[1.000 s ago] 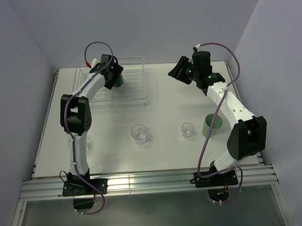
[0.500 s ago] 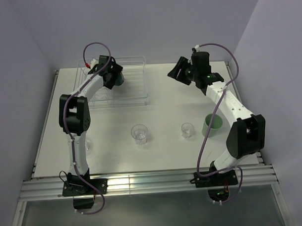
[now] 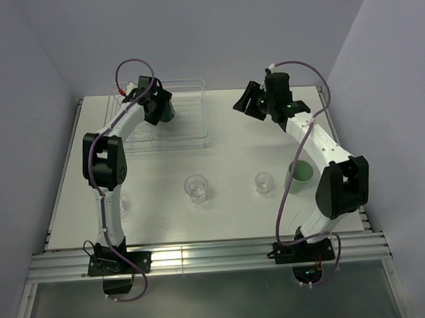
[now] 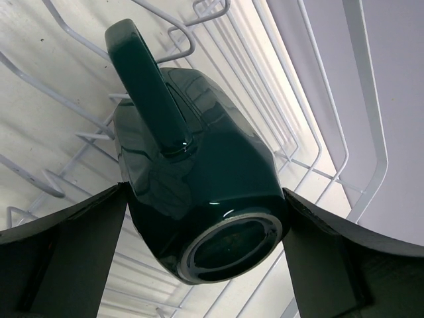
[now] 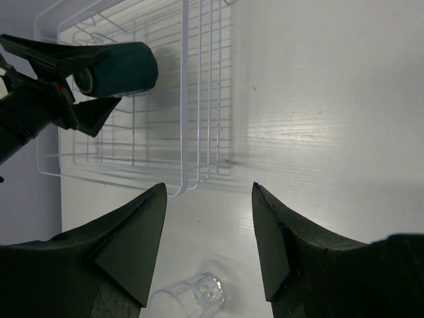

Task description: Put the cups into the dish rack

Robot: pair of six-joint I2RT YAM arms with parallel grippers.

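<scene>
My left gripper [image 3: 162,109] is open around the dark green mug [image 3: 166,110], which lies on its side in the dish rack [image 3: 190,132]. In the left wrist view the mug [image 4: 192,165] shows its base and handle, with the fingers [image 4: 79,252] on both sides and the rack wires [image 4: 361,99] behind. My right gripper [image 3: 242,102] is open and empty, above the table right of the rack. Two clear tumblers [image 3: 196,188] [image 3: 264,182] stand mid-table. A third [image 3: 120,202] is partly hidden behind the left arm. The mint cup [image 3: 301,172] stands at the right.
The right wrist view shows the rack [image 5: 182,99], the mug [image 5: 122,69] and one tumbler [image 5: 192,298] below its open fingers [image 5: 132,238]. Walls close the table at the back and both sides. The right arm's cable hangs near the mint cup.
My right gripper has moved a little left and back, and its arm has moved closer to the mint cup. My left gripper and the mug have stayed where they were in the rack area.
</scene>
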